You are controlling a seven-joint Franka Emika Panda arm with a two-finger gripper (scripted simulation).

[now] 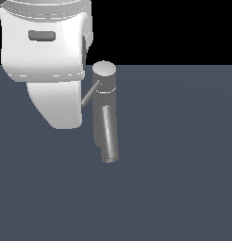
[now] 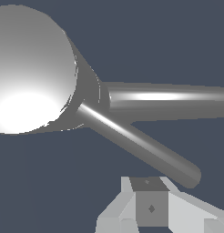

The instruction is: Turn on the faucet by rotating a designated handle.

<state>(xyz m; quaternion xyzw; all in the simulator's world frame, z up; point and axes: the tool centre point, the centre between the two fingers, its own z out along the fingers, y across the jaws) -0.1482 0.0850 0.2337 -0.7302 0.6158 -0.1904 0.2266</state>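
Currently the white gripper (image 1: pixel 66 110) hangs at upper left, just beside the faucet (image 1: pixel 104 101) — approach step. Its jaw state cannot be told. Next — push the thin handle (image 1: pixel 90 96) sideways.

A flat, plain slate-blue tabletop (image 1: pixel 184 188) fills the lower scene, meeting a solid black backdrop (image 1: pixel 174 28) along a straight horizon; lighting is even, with no distinct shadows on it

light: even, flat render | glare: faucet (image 2: pixel 32 73) cap blown white, wrist view | shadows: none cast | focus: sharp
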